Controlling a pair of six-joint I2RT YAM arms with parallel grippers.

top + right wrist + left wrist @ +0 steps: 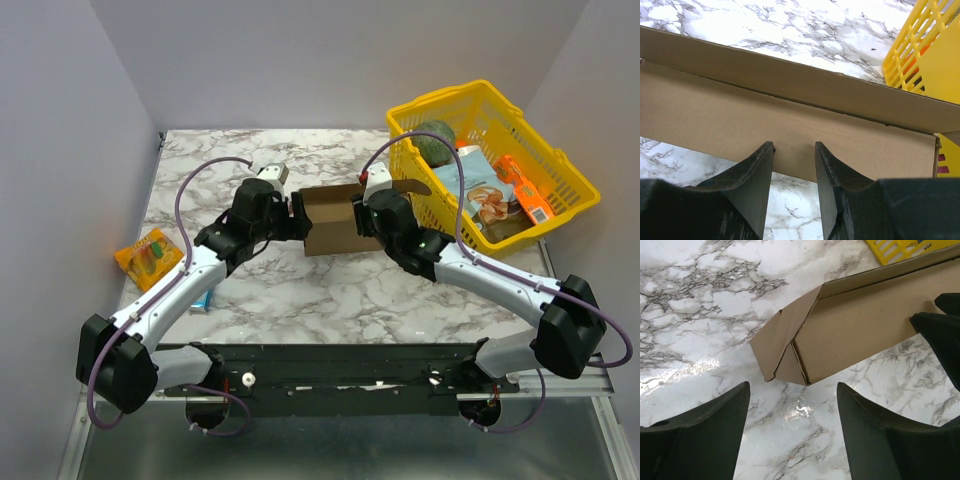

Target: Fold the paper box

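The paper box (330,218) is brown cardboard, partly folded, with raised walls, at the table's middle. My left gripper (297,222) is at its left end, open and empty. In the left wrist view the box's folded corner (790,347) lies just ahead of the gripper (792,390), and marble shows between the fingers. My right gripper (358,215) is at the middle of the box's long side. In the right wrist view its gripper (793,146) has a narrow gap, and its fingertips (767,150) are up against the box's side wall (790,115), holding nothing.
A yellow plastic basket (560,170) holding a green fruit (435,136) and several cartons stands right of the box, and its corner shows in the right wrist view (920,55). An orange packet (148,255) and a small blue-green carton (203,298) lie at the left.
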